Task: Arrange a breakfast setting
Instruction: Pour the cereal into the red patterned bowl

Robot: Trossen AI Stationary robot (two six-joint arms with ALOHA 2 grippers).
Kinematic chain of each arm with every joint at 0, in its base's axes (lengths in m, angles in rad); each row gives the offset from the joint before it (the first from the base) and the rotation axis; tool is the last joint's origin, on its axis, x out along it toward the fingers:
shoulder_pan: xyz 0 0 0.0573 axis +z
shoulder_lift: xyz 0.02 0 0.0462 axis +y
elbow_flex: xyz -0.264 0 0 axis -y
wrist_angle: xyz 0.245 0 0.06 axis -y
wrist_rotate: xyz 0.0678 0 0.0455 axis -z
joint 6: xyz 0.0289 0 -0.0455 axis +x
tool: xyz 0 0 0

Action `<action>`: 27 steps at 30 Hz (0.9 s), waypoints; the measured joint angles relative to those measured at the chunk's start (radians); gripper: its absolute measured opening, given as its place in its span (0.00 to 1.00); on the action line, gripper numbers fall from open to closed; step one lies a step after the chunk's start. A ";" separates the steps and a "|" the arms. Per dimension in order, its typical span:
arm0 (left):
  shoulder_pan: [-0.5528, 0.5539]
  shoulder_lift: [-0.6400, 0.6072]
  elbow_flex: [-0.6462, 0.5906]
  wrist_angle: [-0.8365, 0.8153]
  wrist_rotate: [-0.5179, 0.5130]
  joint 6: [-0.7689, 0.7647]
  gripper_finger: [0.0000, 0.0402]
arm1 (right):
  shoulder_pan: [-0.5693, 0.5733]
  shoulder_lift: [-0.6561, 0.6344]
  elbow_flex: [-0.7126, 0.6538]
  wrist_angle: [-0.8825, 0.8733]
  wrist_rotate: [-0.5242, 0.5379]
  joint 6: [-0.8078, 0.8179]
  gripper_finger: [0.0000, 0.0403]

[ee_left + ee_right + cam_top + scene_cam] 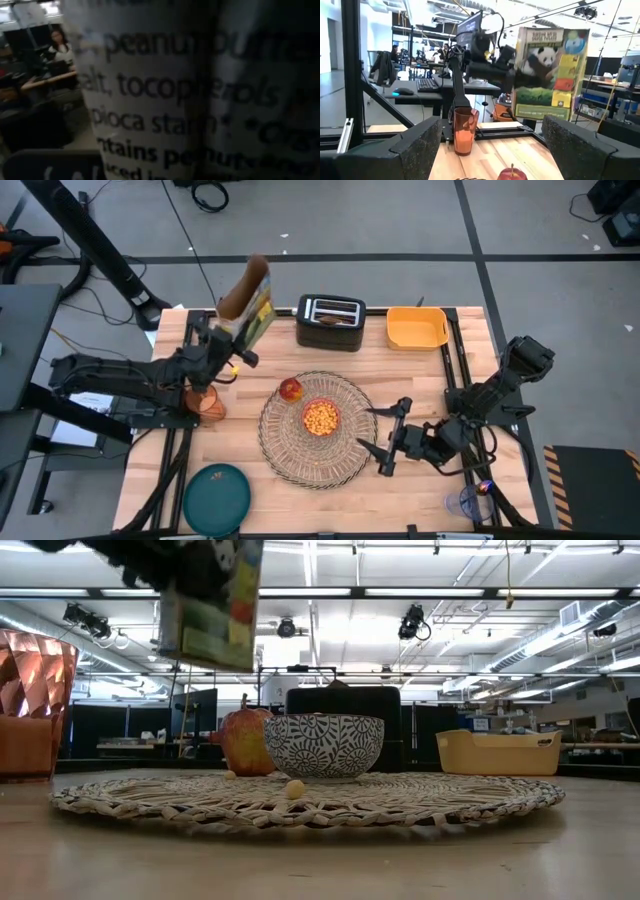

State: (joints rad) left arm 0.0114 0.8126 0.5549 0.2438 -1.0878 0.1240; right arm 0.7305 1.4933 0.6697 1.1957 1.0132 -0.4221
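Observation:
My left gripper (228, 340) is shut on a panda cereal box (250, 302), held high over the table's far left; the box also shows in the low view (210, 610) and the right wrist view (547, 75). A bowl (320, 418) full of yellow cereal and a red apple (291, 389) rest on the woven straw placemat (290, 455). A few cereal pieces (294, 789) lie on the mat. The orange cup (208, 402) stands left of the mat. The teal plate (217, 487) lies at the near left. My right gripper (385, 440) is open and empty at the mat's right edge. My left gripper holds the cereal box by its narrow side at about mid-height (520, 75), pinched between the two fingers. The fingers come level from the table's left. The box is lifted clear of the table and stands nearly upright, its top leaning a little toward the far edge.
A black toaster (330, 320) stands at the far middle with a brown slice in its slot. A yellow-orange bin (416, 327) is at the far right. A small bluish thing (468, 502) lies at the near right corner. People sit at desks beyond the table (395, 52).

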 joint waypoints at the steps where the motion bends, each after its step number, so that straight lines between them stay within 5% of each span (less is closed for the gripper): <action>1: 0.006 -0.010 -0.022 0.001 -0.007 -0.014 0.25 | 0.002 0.000 0.000 -0.001 0.003 0.000 0.86; 15: 0.175 -0.041 -0.297 0.004 -0.052 -0.274 0.25 | 0.002 0.000 0.000 -0.006 0.017 0.003 0.86; 27: 0.303 -0.043 -0.468 0.177 -0.074 -0.324 0.25 | 0.002 0.000 0.000 -0.042 0.014 0.060 0.86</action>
State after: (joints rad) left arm 0.3140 0.7693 0.0873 0.4208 -1.1619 -0.1996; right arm 0.7322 1.4933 0.6697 1.1539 1.0276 -0.3616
